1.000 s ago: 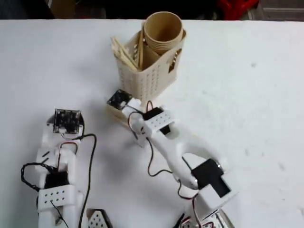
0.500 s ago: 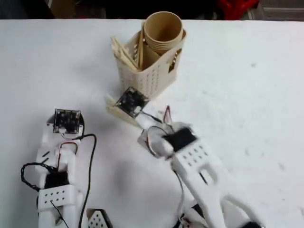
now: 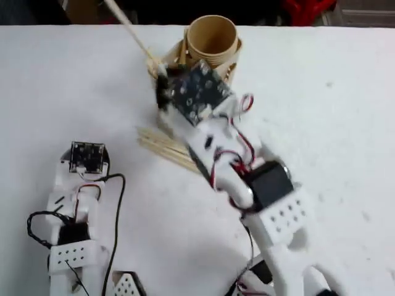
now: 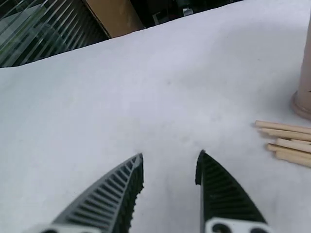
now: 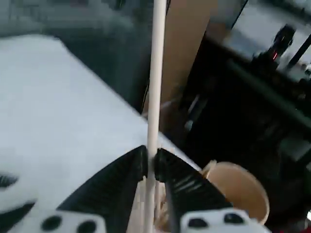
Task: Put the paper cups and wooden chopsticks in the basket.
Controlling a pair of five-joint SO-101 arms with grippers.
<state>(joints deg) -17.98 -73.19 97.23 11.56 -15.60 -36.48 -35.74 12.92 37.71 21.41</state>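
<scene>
White tabletop (image 3: 345,92) held loose chopsticks (image 3: 162,148) as the right gripper (image 5: 150,165) pinched one chopstick (image 5: 156,73) near the paper cups (image 3: 213,37); left gripper (image 4: 170,165) gaped.

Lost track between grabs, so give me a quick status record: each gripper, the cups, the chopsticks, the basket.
right gripper: shut on one wooden chopstick, raised over the basket
left gripper: open, empty, low over the table
paper cups: stacked, standing in the basket
loose chopsticks: lying on the table beside the basket
left to do: held chopstick and the loose ones not yet in the basket
</scene>
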